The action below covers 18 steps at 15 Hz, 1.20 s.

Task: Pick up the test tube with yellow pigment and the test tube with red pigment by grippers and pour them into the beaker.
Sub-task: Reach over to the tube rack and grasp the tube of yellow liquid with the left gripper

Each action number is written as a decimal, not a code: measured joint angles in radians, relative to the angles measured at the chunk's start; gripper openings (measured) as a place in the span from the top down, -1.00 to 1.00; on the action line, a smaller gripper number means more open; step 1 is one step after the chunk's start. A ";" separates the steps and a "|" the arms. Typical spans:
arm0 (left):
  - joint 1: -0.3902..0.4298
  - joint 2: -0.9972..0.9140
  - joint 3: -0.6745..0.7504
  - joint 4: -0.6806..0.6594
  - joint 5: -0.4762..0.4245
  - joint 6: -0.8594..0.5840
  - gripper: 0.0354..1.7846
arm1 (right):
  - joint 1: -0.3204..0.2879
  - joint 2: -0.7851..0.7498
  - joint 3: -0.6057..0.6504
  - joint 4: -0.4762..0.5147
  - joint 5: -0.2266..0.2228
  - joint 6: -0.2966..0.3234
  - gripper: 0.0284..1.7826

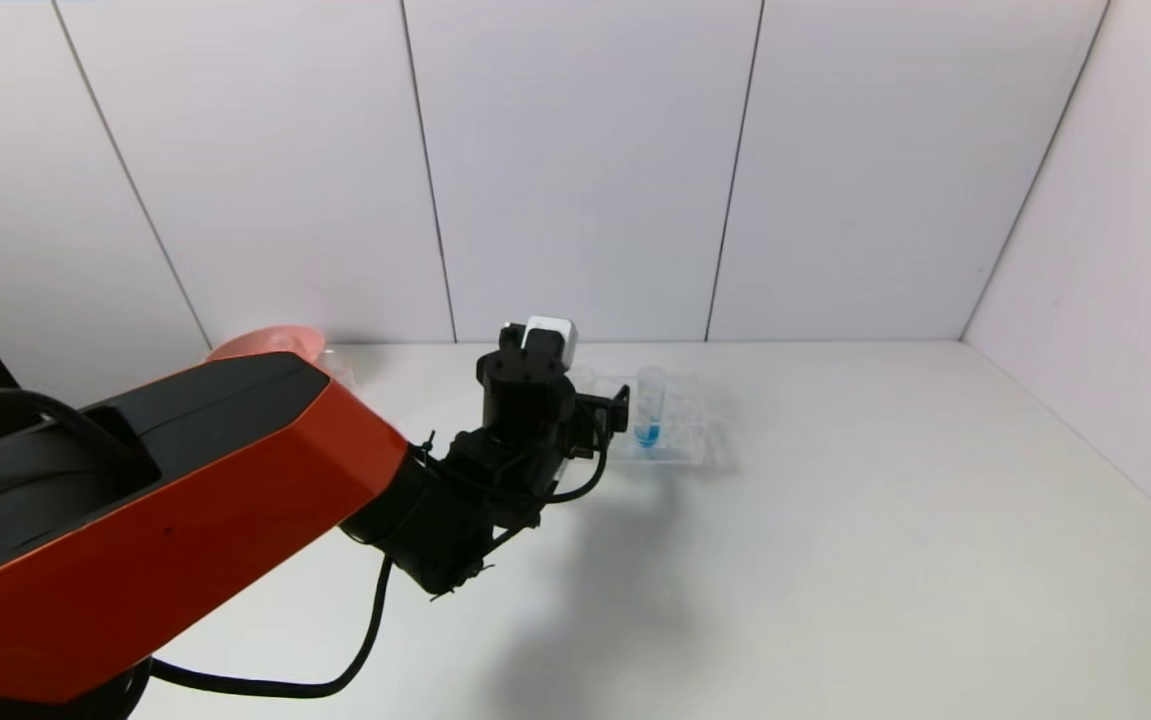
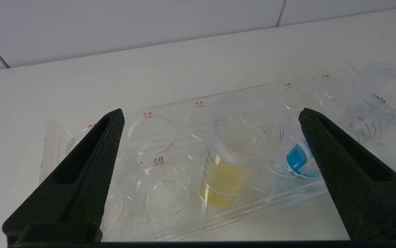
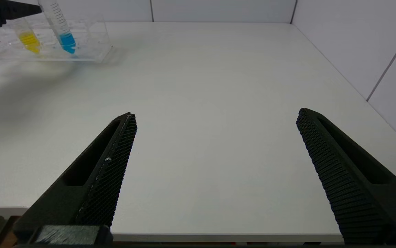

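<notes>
Jaws of left gripper (image 2: 211, 117) wide apart above yellow tube (image 2: 227, 162) in rack (image 2: 91, 220).

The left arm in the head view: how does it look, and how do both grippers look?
The left arm has an orange-red shell over black joints, with a loose black cable. The left gripper is black and carries a small white block; its jaws are long tapering wedges with rough foam-like faces. The right gripper has similar black jaws with ribbed faces.

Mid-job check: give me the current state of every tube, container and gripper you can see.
left gripper: jaws open, above the rack, either side of the yellow tube, nothing held.
right gripper: jaws open, empty, over bare table.
yellow test tube: upright in rack, uncapped, little liquid.
blue test tube: upright in rack.
rack: other wells in view empty.
pink bowl: mostly hidden.
</notes>
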 joint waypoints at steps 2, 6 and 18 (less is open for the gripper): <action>0.001 0.014 -0.012 -0.006 0.000 0.001 -0.99 | 0.001 0.000 0.000 0.000 0.000 0.000 -0.91; 0.008 0.031 -0.026 -0.006 0.000 0.003 -0.99 | 0.000 0.000 0.000 0.000 0.000 0.000 -0.91; 0.009 0.037 -0.026 0.005 -0.004 0.009 0.25 | 0.000 0.000 0.000 0.000 0.000 0.000 -0.91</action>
